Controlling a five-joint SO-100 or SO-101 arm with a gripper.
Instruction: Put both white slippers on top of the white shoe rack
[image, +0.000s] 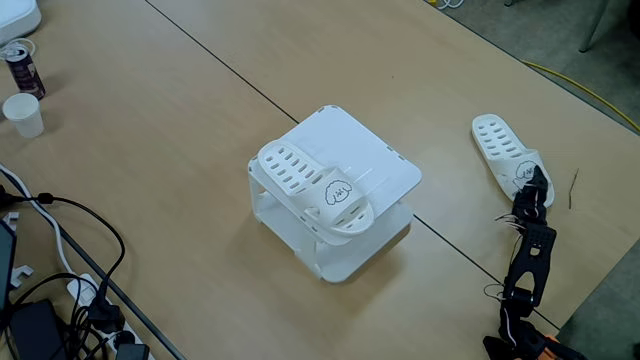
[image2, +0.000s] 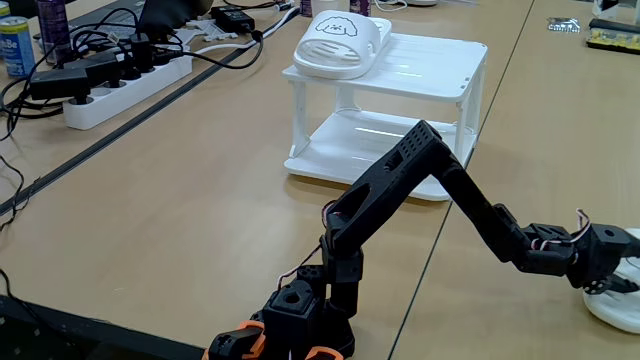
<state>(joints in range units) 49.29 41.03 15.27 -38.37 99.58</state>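
My arm's base (image2: 290, 325) sits nearest; right of the rack (image: 385, 165), my tool (image: 530, 187) meets the second slipper (image: 500, 145), grip unclear. I'd pinch its strap firmly, then lift clear beside the first slipper (image: 315, 185).

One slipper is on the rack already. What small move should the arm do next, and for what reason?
Probably close the gripper on the second slipper and lift it. In a fixed view the gripper sits at that slipper's strap end on the table, while the first slipper already lies on the rack. Whether the fingers already grip it I cannot tell, so a firm hold should come before any lift.
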